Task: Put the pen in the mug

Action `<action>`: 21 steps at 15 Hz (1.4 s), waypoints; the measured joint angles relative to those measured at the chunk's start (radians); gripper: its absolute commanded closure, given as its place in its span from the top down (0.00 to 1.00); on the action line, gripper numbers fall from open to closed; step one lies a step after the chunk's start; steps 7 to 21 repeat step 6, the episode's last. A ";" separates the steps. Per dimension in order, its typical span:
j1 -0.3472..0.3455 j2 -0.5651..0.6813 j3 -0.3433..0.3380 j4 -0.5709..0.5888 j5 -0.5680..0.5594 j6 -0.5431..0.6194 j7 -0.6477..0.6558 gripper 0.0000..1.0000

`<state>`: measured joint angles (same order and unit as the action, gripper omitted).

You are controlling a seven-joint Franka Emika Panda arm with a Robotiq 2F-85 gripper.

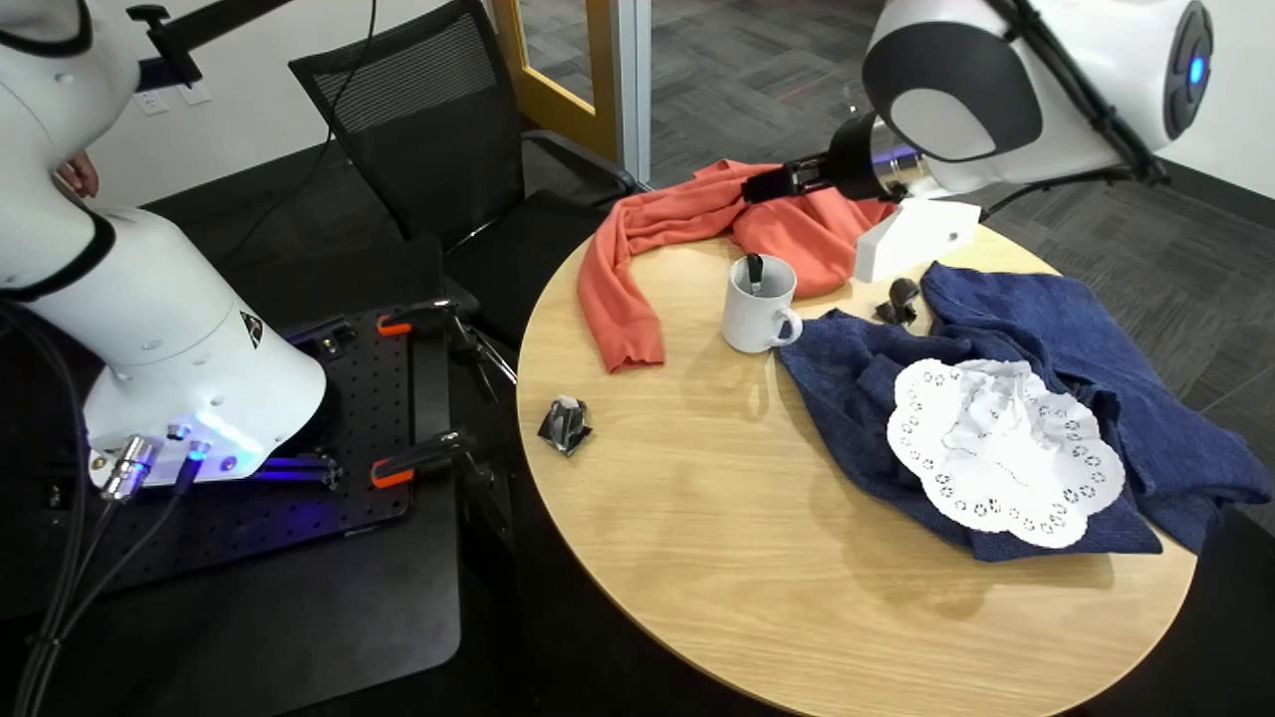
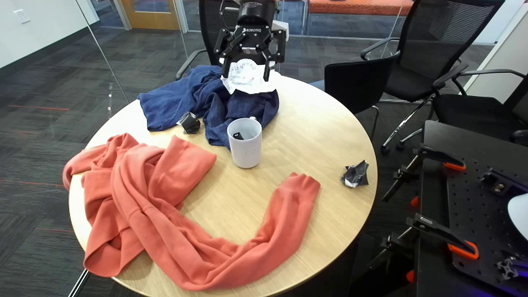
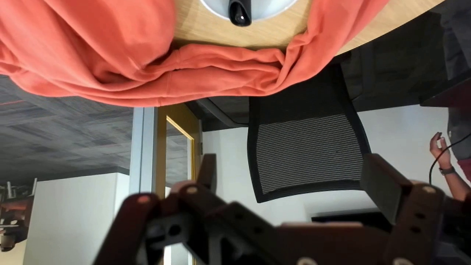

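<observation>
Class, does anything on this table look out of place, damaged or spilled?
The white doily looks odd: its middle is crumpled and it lies on a rumpled blue cloth, not flat. No spill shows; the mug stands upright with the pen inside.

White mug [image 1: 749,321], black pen [image 3: 240,12], coral sweatshirt [image 2: 142,196], navy cloth [image 1: 1175,443], lacy white doily [image 1: 1006,453]

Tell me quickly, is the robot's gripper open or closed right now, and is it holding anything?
Gripper: open, holding nothing; the pen is in the mug.
</observation>
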<state>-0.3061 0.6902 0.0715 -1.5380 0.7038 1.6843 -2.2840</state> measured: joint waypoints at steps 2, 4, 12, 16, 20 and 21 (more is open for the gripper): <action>0.000 -0.045 0.000 -0.045 0.006 0.009 -0.016 1.00; 0.001 -0.083 -0.002 -0.089 0.014 0.024 -0.026 1.00; 0.003 -0.107 -0.004 -0.119 0.019 0.037 -0.026 1.00; 0.003 -0.107 -0.004 -0.119 0.019 0.037 -0.026 1.00; 0.003 -0.107 -0.004 -0.119 0.019 0.037 -0.026 1.00; 0.003 -0.107 -0.004 -0.119 0.019 0.037 -0.026 1.00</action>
